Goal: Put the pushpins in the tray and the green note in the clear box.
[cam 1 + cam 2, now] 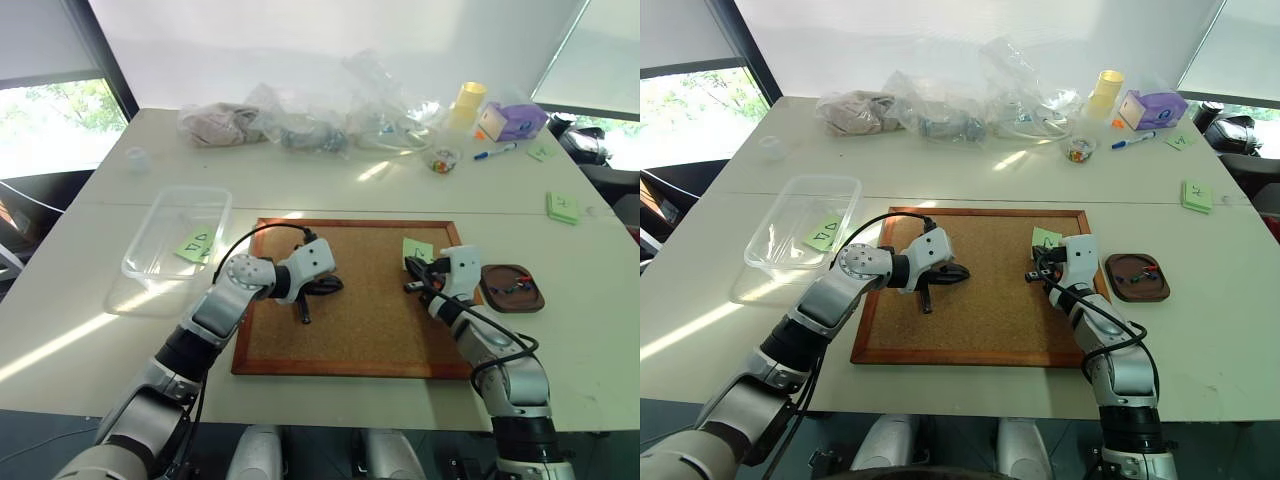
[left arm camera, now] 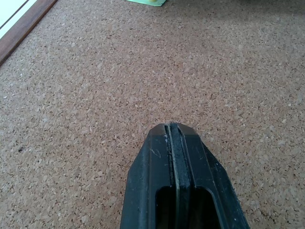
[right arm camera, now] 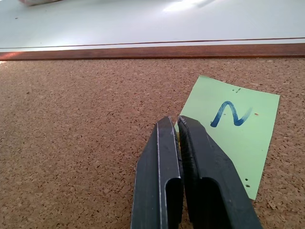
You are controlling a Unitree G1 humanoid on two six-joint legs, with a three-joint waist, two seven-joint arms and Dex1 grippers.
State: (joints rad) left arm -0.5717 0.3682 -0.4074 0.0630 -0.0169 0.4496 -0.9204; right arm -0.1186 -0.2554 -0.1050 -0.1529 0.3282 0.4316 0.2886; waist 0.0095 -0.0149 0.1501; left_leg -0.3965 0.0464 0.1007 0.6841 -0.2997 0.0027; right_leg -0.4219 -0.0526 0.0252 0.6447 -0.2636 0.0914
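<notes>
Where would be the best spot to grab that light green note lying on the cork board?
Probably a free corner or edge of the green note. It lies flat on the cork board, so a hand likely has to come in low from the side and lift a corner first. A yellow pin is still in its edge.

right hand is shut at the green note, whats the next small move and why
Probably lift the right hand slightly: it is shut at the note's edge on the cork board, and a small lift would show whether the yellow pin is gripped.
</notes>
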